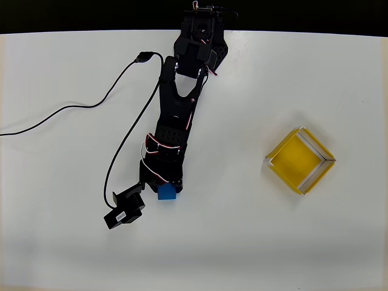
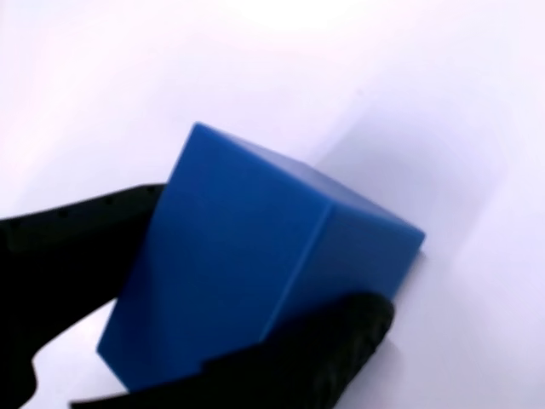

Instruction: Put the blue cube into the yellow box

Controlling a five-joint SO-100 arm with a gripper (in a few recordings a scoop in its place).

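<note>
The blue cube (image 2: 255, 264) looms large in the wrist view, tilted, with a black finger (image 2: 77, 239) against its left face and the other finger (image 2: 332, 341) against its lower right edge. My gripper (image 2: 247, 298) is shut on it. From overhead the blue cube (image 1: 166, 193) peeks out under the gripper (image 1: 163, 187) at the left of the table's middle. The yellow box (image 1: 300, 160) sits far to the right, turned like a diamond, with nothing inside.
The black arm (image 1: 179, 109) reaches down from its base at the top edge. A black cable (image 1: 91, 106) loops over the left of the white table (image 1: 242, 242). The wrist camera block (image 1: 124, 209) hangs lower left of the gripper.
</note>
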